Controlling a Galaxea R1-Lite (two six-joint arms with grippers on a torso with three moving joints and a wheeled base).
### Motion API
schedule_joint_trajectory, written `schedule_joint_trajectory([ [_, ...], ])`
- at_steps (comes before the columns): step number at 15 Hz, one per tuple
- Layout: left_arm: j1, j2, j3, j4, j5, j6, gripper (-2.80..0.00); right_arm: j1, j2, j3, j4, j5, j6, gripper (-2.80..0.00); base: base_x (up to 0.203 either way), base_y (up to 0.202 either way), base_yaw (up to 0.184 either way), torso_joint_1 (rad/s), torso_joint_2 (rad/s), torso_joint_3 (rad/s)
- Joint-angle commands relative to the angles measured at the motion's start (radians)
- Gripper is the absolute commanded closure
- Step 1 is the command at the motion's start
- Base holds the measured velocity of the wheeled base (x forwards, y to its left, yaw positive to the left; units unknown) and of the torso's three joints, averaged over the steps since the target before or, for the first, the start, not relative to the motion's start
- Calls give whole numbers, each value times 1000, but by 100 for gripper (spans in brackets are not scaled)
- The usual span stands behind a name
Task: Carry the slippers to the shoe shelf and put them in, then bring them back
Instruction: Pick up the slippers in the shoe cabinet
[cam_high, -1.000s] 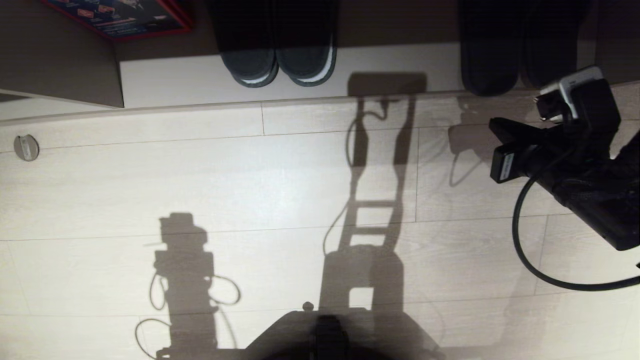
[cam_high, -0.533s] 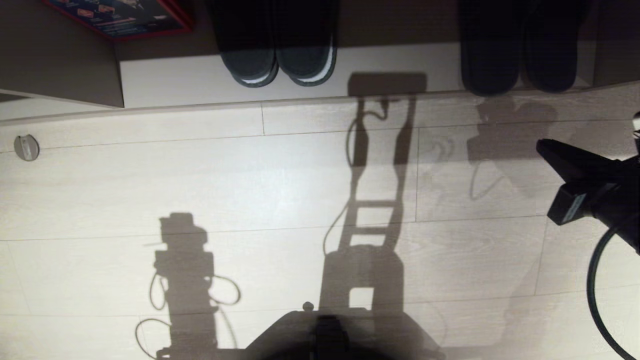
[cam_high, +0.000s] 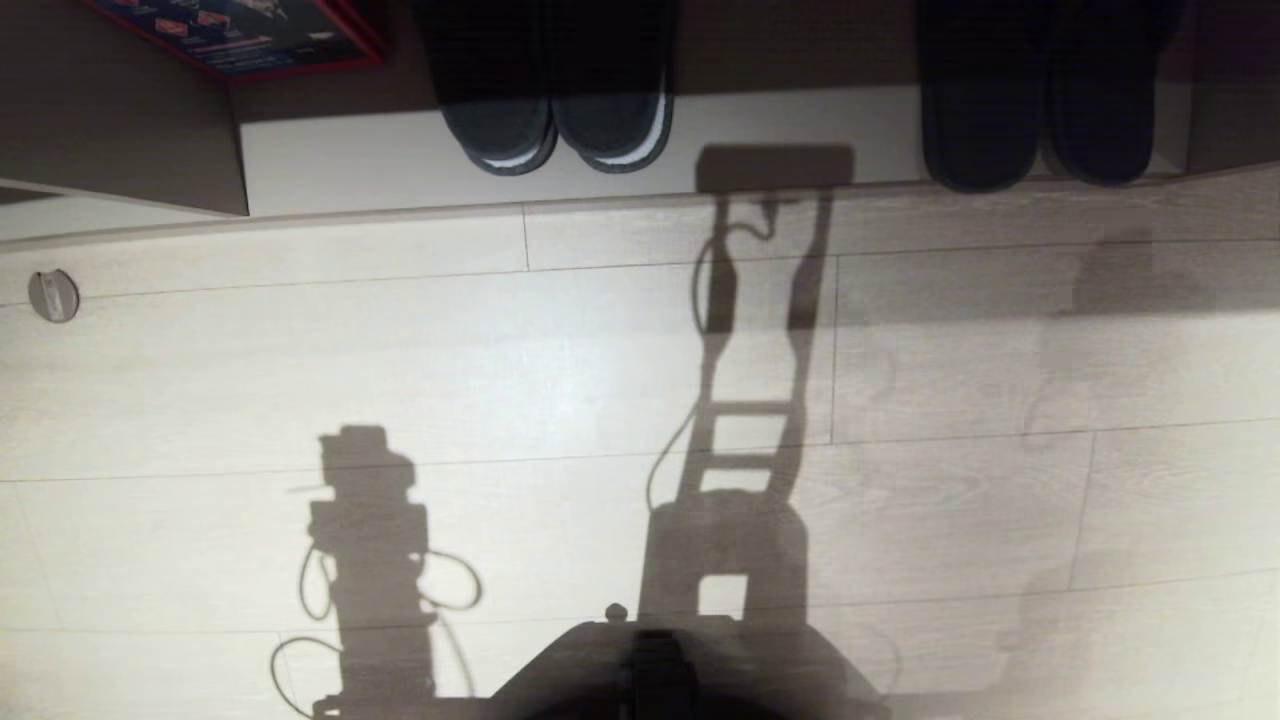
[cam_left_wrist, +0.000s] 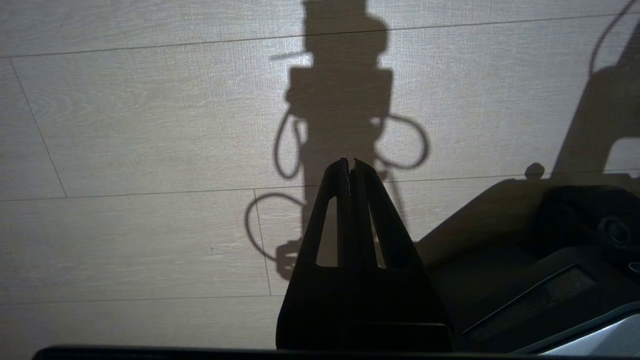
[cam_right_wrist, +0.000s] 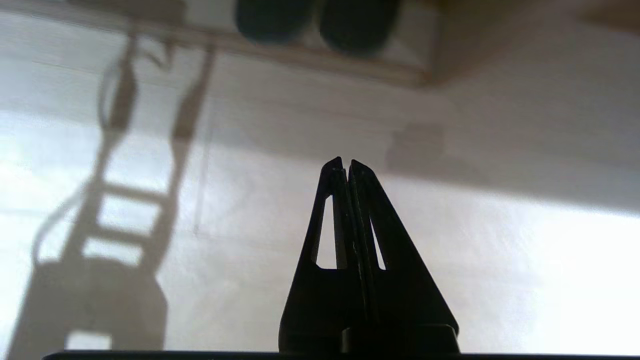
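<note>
— With its fingers pressed together and empty, where is the right gripper (cam_right_wrist: 346, 162)?
— Above bare floor (cam_high: 560, 370); the left gripper (cam_left_wrist: 350, 162) is closed too.
— Slippers?
— Two pairs in the shoe shelf (cam_high: 400, 150): the slippers (cam_high: 1040, 110) left, darker pair right.

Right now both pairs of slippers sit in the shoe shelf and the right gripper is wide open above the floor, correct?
Not quite: the right gripper is shut, as the right wrist view shows. Both pairs, the pale-rimmed grey-blue slippers and the darker uniform slippers, do sit in the pale wood-grain shoe shelf.
</note>
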Motion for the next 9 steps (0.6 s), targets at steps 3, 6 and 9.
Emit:
schedule_joint_trajectory([
  [3, 0, 1, 0, 0, 0, 0, 0, -131, -288, 179, 88, 62, 59, 0, 0, 0, 0, 0, 0, 0],
  [6, 0, 1, 0, 0, 0, 0, 0, -166, -400, 240, 252, 140, 117, 0, 0, 0, 0, 0, 0, 0],
  [9, 0, 1, 0, 0, 0, 0, 0, -176, -532, 256, 566, 168, 132, 0, 0, 0, 0, 0, 0, 0],
])
